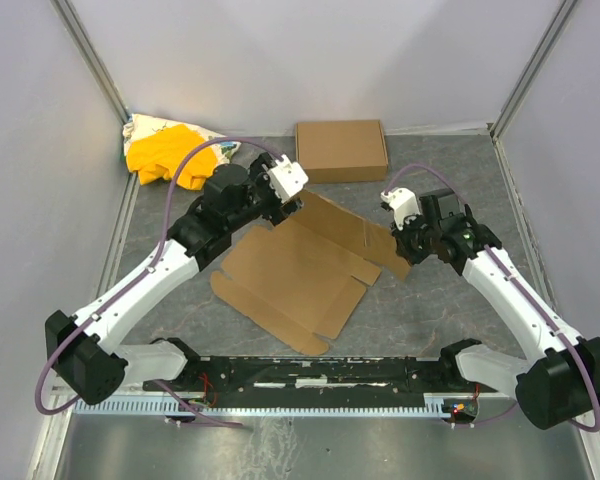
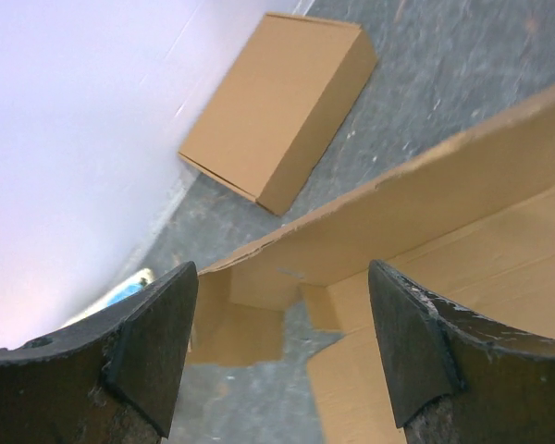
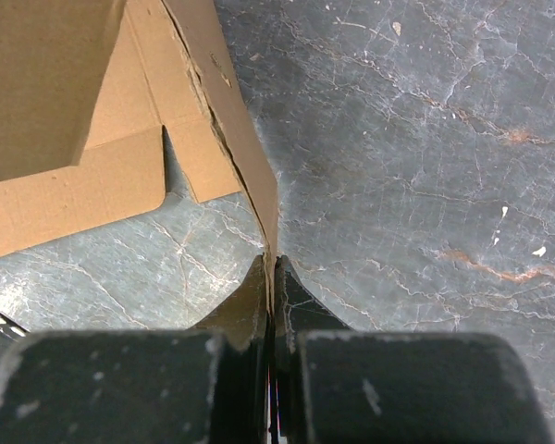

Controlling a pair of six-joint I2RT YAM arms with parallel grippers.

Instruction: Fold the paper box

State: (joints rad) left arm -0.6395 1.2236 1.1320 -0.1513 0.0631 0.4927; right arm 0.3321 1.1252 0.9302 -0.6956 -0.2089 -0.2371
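Only the top view showed the one cloth (image 1: 165, 155), far left. The left gripper (image 1: 285, 185) hung near the raised back edge of the one box (image 1: 290, 270), which lay mid-table. Its wrist view showed fingers (image 2: 157, 342) wide apart, holding nothing. One carton (image 1: 342, 150) sat behind. The right wrist view alone showed the right gripper (image 3: 270, 264) clamped on the box's flap.

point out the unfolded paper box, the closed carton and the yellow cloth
paper box (image 1: 290, 275), top view, on its flat middle panel
closed carton (image 1: 341, 150), top view, centre of its top face
yellow cloth (image 1: 158, 160), top view, middle of the yellow fabric
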